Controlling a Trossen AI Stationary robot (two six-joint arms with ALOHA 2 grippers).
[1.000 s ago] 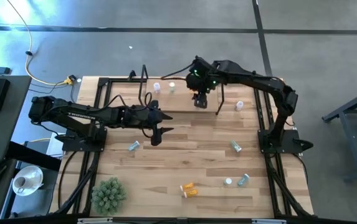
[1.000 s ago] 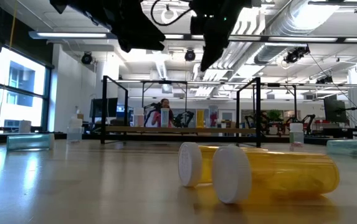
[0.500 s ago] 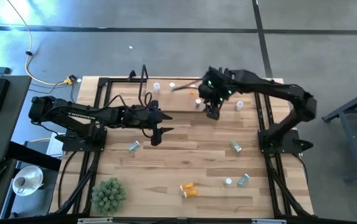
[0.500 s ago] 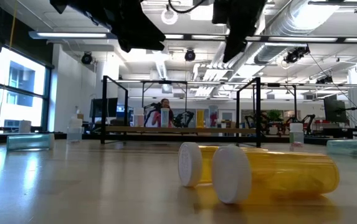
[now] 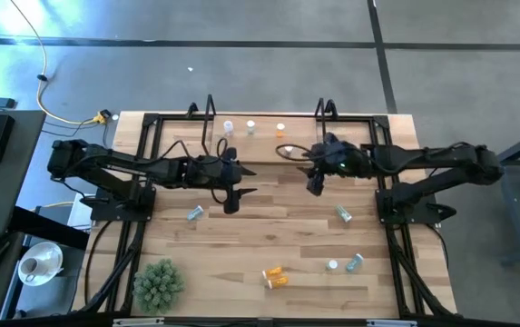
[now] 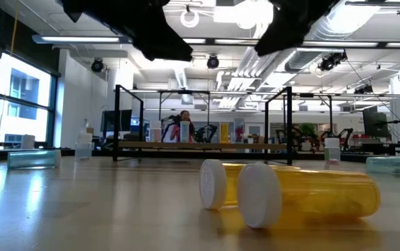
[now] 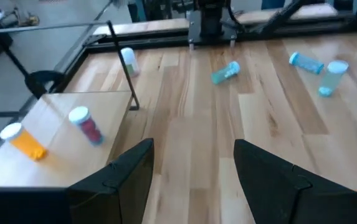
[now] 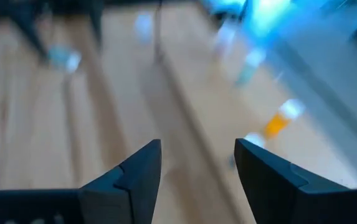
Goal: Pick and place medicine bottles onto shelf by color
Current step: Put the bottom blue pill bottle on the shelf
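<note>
Medicine bottles are only partly sorted, as far as I can tell from where I stand. Four of them stand upright on the shelf (image 5: 264, 145) at the far side of the table: a pale one (image 5: 229, 127), one whose colour I cannot settle (image 5: 250, 126), an orange one (image 5: 281, 130), and a reddish one. From the left wrist view the orange bottle and a reddish-filled bottle (image 7: 86, 125) sit near each other on the light board, with another bottle farther along by the black upright.

Plenty is left on the tabletop (image 5: 269, 222). A teal bottle (image 5: 194, 213) lies on its side in front of the left arm. Another teal one (image 5: 343, 214) lies toward the right. Near the front edge, two orange bottles (image 5: 276, 276) lie touching, and a small capped bottle (image 5: 332, 265) stands just beside a fallen teal one (image 5: 355, 262). That makes at least six still to shelve, so I judge the job less than half done.

The left gripper (image 5: 233, 197) hovers over the middle of the table, fingers spread and grasping nothing. The right gripper (image 5: 314, 184) hangs just in front of the shelf, its fingers likewise parted and empty, with bare wood showing between them in its own wrist view.

A spiky green plant ball (image 5: 158, 283) sits at the front left corner, no part of the sorting.
</note>
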